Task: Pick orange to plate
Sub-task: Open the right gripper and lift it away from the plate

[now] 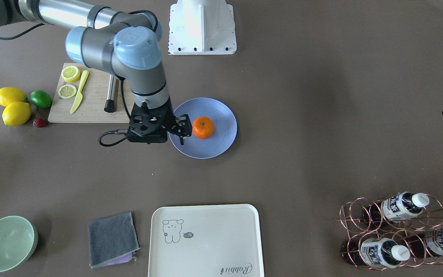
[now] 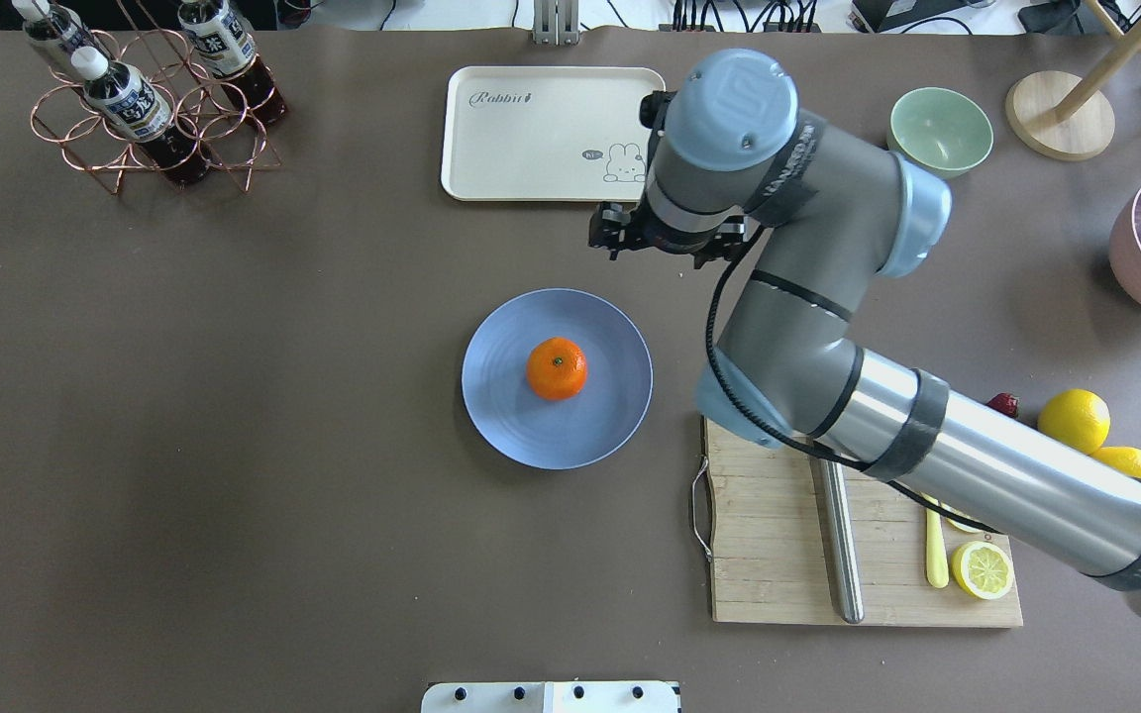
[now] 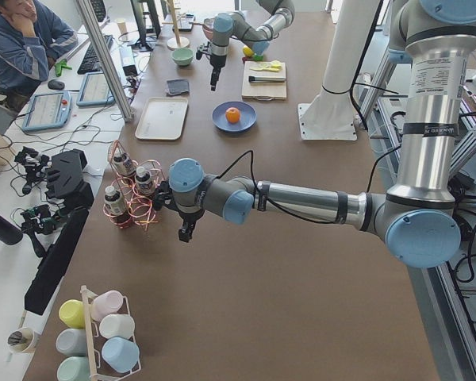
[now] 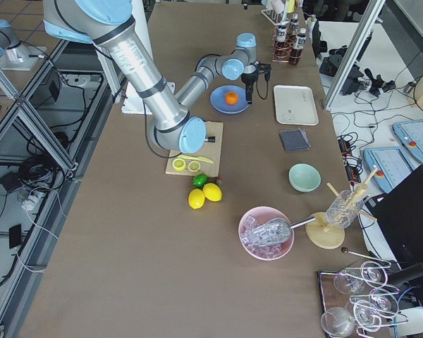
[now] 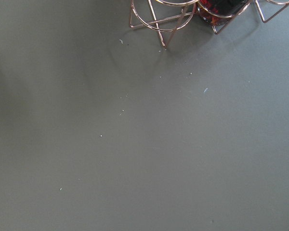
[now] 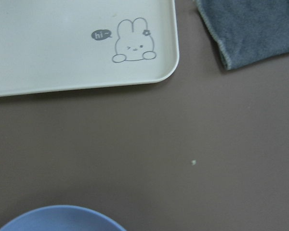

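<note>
The bright orange (image 1: 203,127) lies near the middle of the periwinkle-blue plate (image 1: 223,111), stem dot up, with nothing touching it. The same orange (image 2: 557,367) shows free on the plate (image 2: 613,337) from overhead. My right gripper (image 1: 182,130) hangs raised beside the plate on its tray-facing side; its jaws look open and hold nothing. The right wrist view catches the tray, the cloth and only the rim of the plate. My left gripper (image 3: 184,232) hovers far off by the bottle rack, and it is open.
A cutting board (image 1: 90,111) with lemon slices, a yellow knife and a steel rod lies by the right arm. Lemons (image 1: 12,105), a lime (image 1: 40,99), a cream tray (image 1: 206,238), a grey cloth (image 1: 112,238), a green bowl (image 1: 6,242) and a copper bottle rack (image 1: 398,231) stand around.
</note>
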### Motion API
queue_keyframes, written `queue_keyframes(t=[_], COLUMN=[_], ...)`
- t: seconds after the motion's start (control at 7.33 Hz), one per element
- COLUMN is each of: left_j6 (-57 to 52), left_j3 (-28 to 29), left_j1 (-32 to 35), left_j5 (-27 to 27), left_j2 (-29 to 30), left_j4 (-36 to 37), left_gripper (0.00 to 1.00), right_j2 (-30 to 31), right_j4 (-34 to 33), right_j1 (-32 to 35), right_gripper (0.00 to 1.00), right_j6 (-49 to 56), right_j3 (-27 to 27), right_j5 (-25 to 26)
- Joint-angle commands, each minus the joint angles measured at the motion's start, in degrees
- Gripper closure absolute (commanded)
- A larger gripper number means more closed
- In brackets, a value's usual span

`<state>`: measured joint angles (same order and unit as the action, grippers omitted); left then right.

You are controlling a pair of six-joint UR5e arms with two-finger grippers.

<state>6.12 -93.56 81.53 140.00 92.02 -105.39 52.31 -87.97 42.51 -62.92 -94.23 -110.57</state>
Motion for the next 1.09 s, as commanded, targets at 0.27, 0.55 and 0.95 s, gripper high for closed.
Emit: queue_keyframes(t=[0.27, 0.55, 0.95], left_j6=[-19.2, -19.6, -19.0], left_j3=[1.4, 0.1, 0.1], left_j1=[7.2, 9.2, 9.7], left_j5=[-8.9, -10.2, -9.1], left_j2=[-2.2, -1.1, -1.5], left_j4=[3.8, 13.5, 14.2], left_gripper=[0.02, 0.02, 0.02], right_j2=[21.3, 27.6, 37.8], right_j4=[0.4, 0.4, 0.3], right_j1=[19.8, 27.7, 42.5], right_gripper=[0.0, 0.0, 0.0], right_j6=[29.5, 37.2, 56.5], right_j3=[-8.4, -8.7, -7.3], right_j5=[-12.8, -14.0, -17.8])
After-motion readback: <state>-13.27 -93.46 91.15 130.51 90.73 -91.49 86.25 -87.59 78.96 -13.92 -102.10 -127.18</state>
